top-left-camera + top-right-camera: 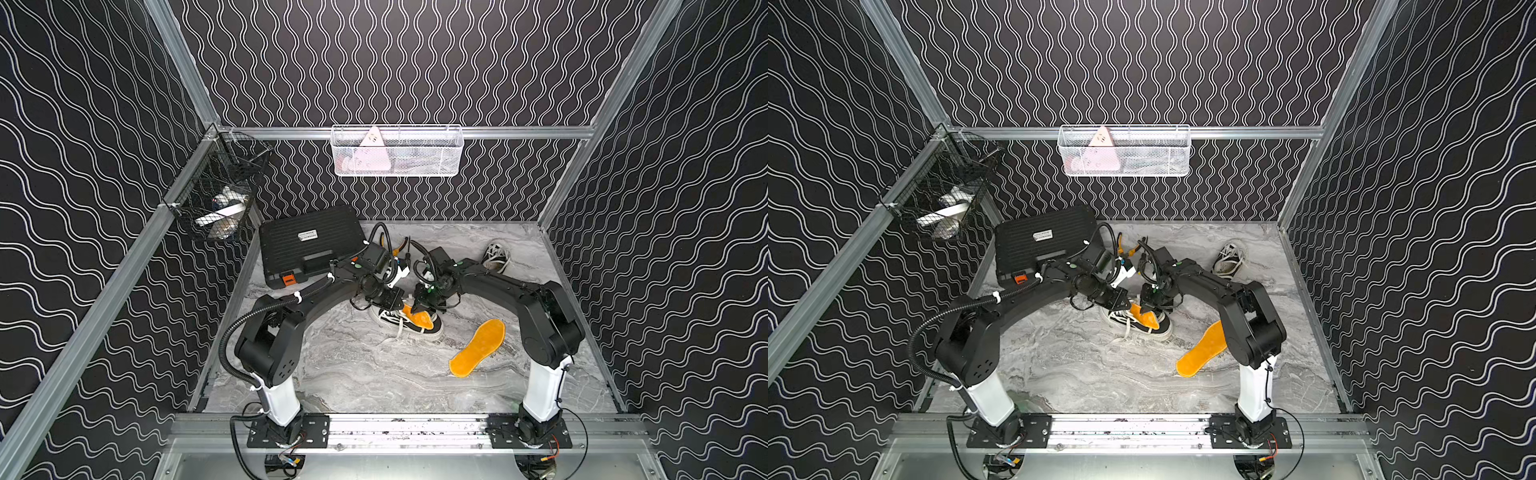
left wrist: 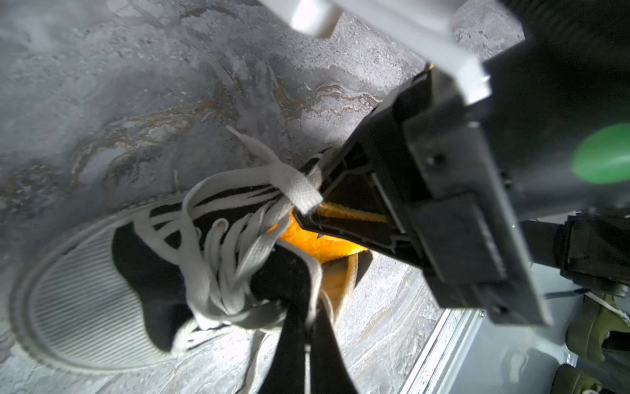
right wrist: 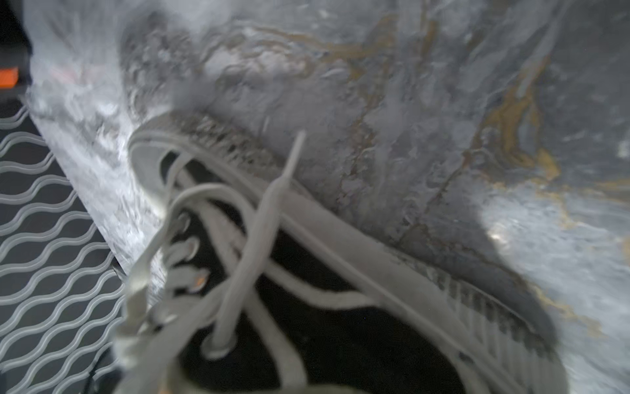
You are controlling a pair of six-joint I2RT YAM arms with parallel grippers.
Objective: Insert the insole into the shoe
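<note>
1. Sitting partly in the shoe's mouth: insole (image 1: 422,321), orange, the rest standing out above the opening. How far its front reaches toward the toe is hidden.
2. Shoe (image 1: 415,332) is mid-table (image 1: 332,374), sole down. In both top views its long axis runs 9 to 3 o'clock, toe at 9 and heel at 3.
3. Right gripper (image 1: 417,308) is right over the mouth, jaws pinched together on the insole's raised edge. The left wrist view shows the yellow edge between them.
4. Left gripper (image 2: 303,307) is at the lace side of the mouth, about 10 o'clock from the insole. Its fingers are closed tight on the shoe's upper, by the look of it the tongue or lace edge, bracing the shoe.
5. Key relation: the toe lies at 9 o'clock from the right gripper. My read is that the next move is a push along the shoe's axis toward 9, then dropping the insole's heel end at 3. The right arm does the feeding; the left only holds.
6. Likely snag: loose laces (image 2: 238,245) cross the mouth and could catch the front edge.
7. Farther out:
   - spare insole (image 1: 478,353), at 4 o'clock and well apart, flat, axis 1 to 7
   - far shoe (image 1: 496,255), at 1 o'clock
   - case (image 1: 309,245), at 10 o'clock
</note>
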